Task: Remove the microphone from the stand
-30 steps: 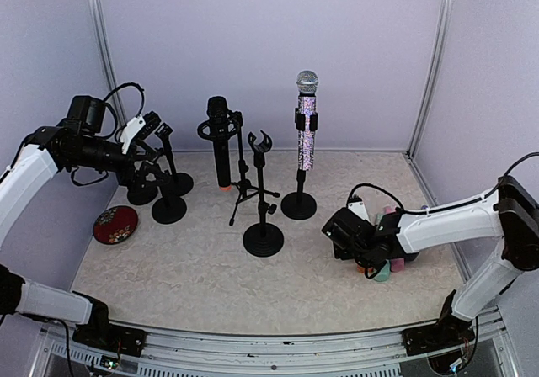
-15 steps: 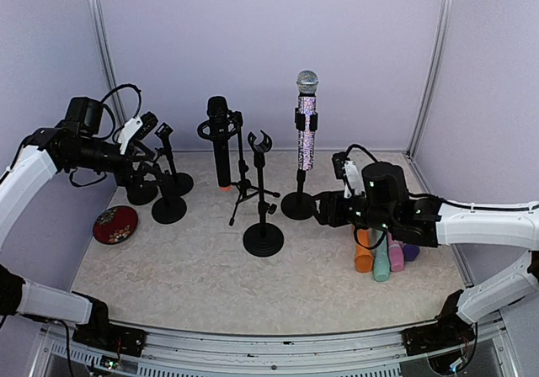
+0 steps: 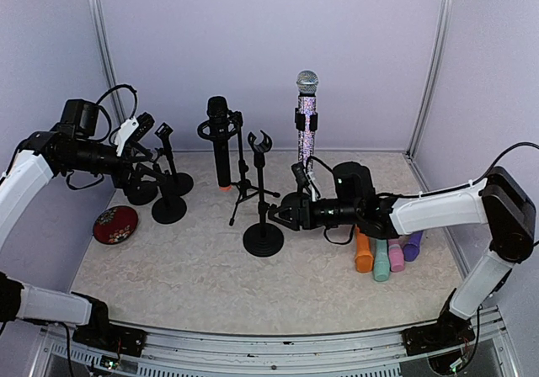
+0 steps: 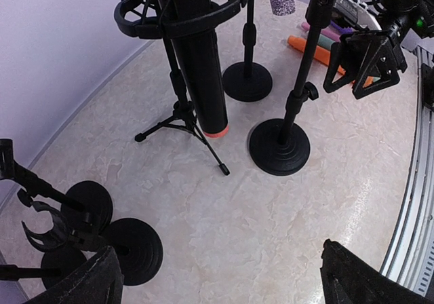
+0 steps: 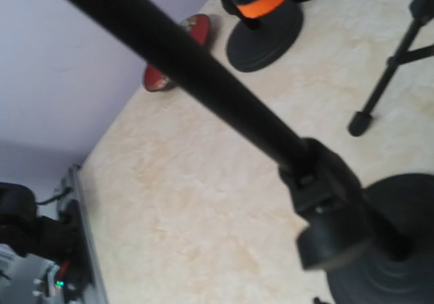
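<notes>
Over the last second the right end effector (image 3: 282, 214) has left the coloured microphones (image 3: 381, 259) lying near the right edge of the table (image 3: 202, 284). It has swung to the middle and now sits just beside the pole of the empty clip stand (image 3: 262, 183). Its jaws narrowed on the way, but in the left wrist view they stand apart with nothing between them. We read this as an approach to the empty clip stand, not yet a grasp.

Two microphones are mounted toward the far edge. The black microphone (image 3: 221, 146) hangs in its tripod stand (image 3: 244, 193), and the glitter microphone (image 3: 306, 129) is clipped upright on a round-base stand (image 3: 298, 204). The right wrist view looks toward the black one, but we judge the empty clip stand the likelier target.

The left end effector (image 4: 217, 287) hangs wide apart and empty near the table's left edge.

We can read no brand, label or writing anywhere.
</notes>
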